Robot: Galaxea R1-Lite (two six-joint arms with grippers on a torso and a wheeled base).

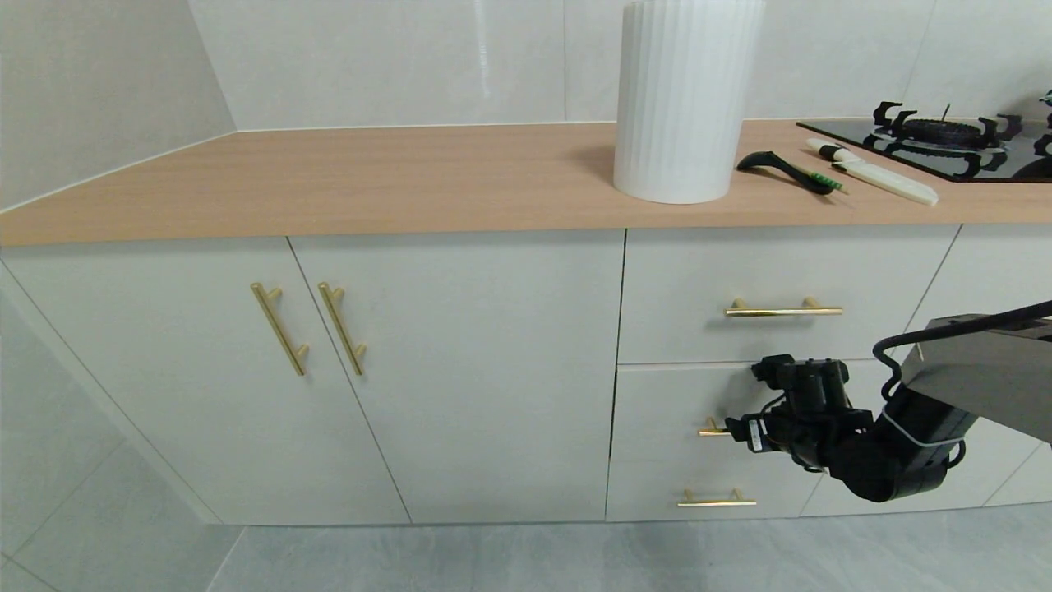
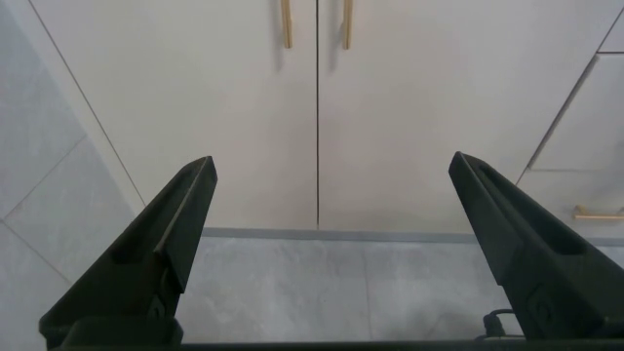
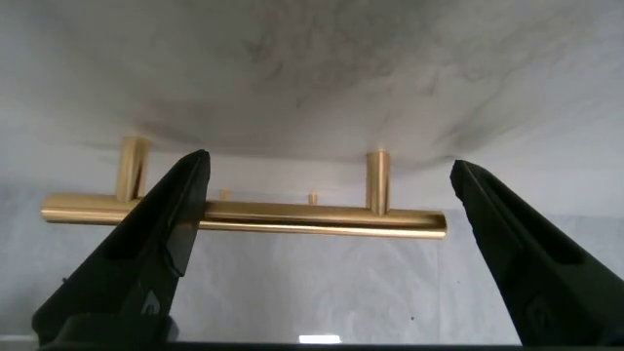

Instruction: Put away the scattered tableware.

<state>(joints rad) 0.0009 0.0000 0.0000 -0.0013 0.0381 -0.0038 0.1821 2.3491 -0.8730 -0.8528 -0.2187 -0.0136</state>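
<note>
Nothing stowed yet: our right hand (image 3: 329, 166) gapes wide at the brass bar handle (image 3: 292, 218); black ladle (image 1: 785, 168) and white knife (image 1: 883, 182) lie on the wooden bench (image 1: 411, 181).

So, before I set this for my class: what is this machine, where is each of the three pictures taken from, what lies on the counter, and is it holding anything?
It is a wheeled robot with two arms, each ending in a two-fingered gripper. The wide picture comes from a camera on its head, looking down at kitchen cabinets. The other two come from cameras on its wrists, looking out between the dark fingers.

On the wooden counter stand a tall white ribbed container and, beside it, a black-handled utensil and a white knife, next to a gas hob.

The right gripper is open, one finger across a gold drawer handle and the other past its end, not closed on it. The left gripper is open too, facing the cabinet doors. Neither gripper holds anything.
</note>
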